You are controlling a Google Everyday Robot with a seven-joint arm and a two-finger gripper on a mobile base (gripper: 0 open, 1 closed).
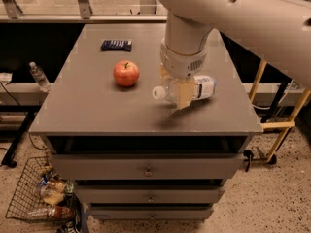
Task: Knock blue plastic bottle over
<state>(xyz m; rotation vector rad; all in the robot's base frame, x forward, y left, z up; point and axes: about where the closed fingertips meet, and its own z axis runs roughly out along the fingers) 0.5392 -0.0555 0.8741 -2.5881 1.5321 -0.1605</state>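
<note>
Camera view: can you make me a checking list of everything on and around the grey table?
Surface: flat grey table top, with drawers under it.
Job's things: tall clear bluish plastic bottle is held on its side in the gripper, white cap pointing towards the apple.
Clutter: round red apple sits apart, left of the bottle; flat dark-blue snack packet lies near the back edge.
Grippers: gripper is low over the bottle's middle, hiding part of it.
Cables: nothing seen for sure.
Surroundings: small clear bottle off the table to the left; wire basket of packets down at the left; yellow frame at the right.
</note>
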